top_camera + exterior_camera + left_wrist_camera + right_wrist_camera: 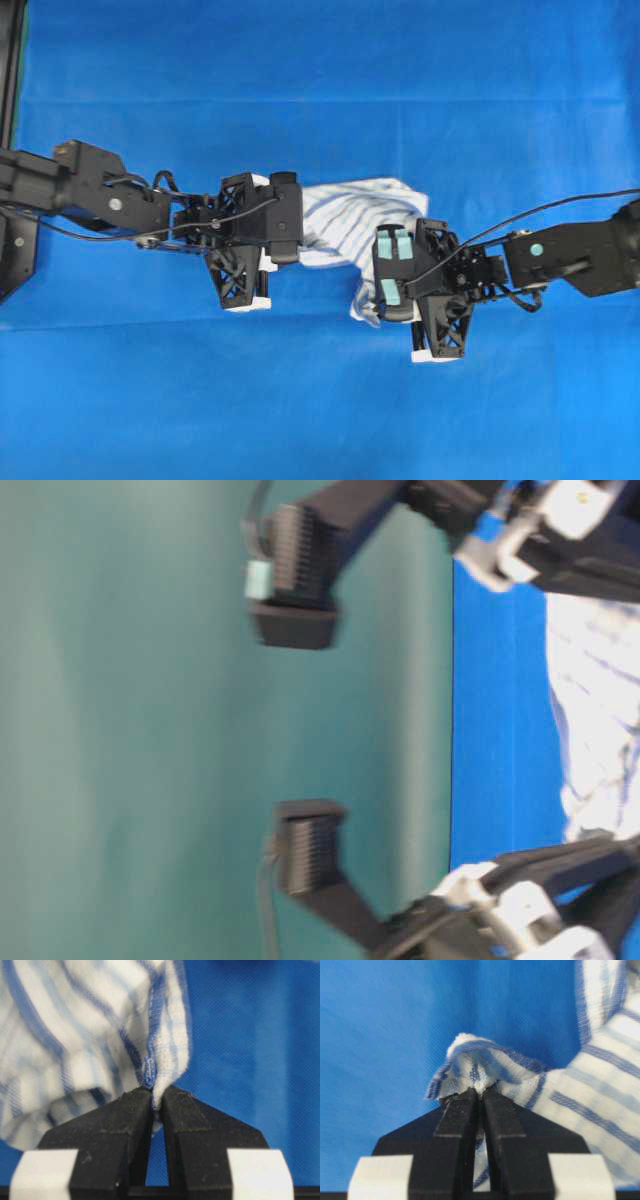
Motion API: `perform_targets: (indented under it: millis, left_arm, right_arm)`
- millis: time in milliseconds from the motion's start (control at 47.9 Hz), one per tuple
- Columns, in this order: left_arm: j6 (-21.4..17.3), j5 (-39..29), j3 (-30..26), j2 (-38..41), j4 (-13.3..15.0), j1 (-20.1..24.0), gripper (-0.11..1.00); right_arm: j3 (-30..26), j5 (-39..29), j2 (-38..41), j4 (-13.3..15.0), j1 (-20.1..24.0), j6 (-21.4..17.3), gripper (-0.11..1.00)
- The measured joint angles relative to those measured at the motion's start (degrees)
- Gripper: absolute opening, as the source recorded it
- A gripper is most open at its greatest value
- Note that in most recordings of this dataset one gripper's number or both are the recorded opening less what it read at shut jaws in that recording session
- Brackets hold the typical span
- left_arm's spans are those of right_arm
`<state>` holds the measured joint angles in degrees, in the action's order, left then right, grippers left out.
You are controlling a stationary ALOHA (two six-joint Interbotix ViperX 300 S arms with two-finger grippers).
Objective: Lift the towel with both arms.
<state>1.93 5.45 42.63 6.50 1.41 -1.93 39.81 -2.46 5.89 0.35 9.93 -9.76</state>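
Note:
The towel (350, 225), white with blue and grey stripes, is bunched between my two grippers over the blue table cloth (320, 90). My left gripper (292, 235) is shut on the towel's left edge; in the left wrist view the tips (156, 1095) pinch a blue hem of the towel (75, 1035). My right gripper (385, 278), with teal tape patches, is shut on the towel's lower right part; in the right wrist view the tips (481, 1091) pinch a fold of the towel (600, 1100). The towel also shows in the table-level view (600, 700). I cannot tell whether it is off the table.
A black frame (10, 70) stands at the far left edge of the table cloth. Cables run along both arms. In the table-level view a green backdrop (150, 730) lies behind the blue cloth (500, 730).

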Motion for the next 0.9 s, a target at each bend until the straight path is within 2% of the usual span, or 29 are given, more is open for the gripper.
perform_targets:
  millis: [188, 459, 689, 898]
  left_arm:
    - [0.18, -8.26, -1.49, -10.55, 0.0, 0.26, 0.03]
    - [0.26, -20.3, -4.48, -24.61, 0.09, 3.25, 0.03]
    - [-0.18, -28.39, -9.23, -34.54, 0.09, 5.1, 0.03]
    - [-0.53, -32.78, -13.97, -39.64, 0.0, 6.33, 0.03]
  right_arm:
    - [-1.49, -4.48, -7.56, 0.09, -1.41, 0.0, 0.05]
    - [-6.77, -14.5, -19.42, 0.88, -5.1, 0.7, 0.05]
    - [-13.45, -22.94, -26.1, 5.1, -5.98, 0.79, 0.05]
    - [-19.95, -29.0, -29.0, 7.82, -6.06, 0.7, 0.05]
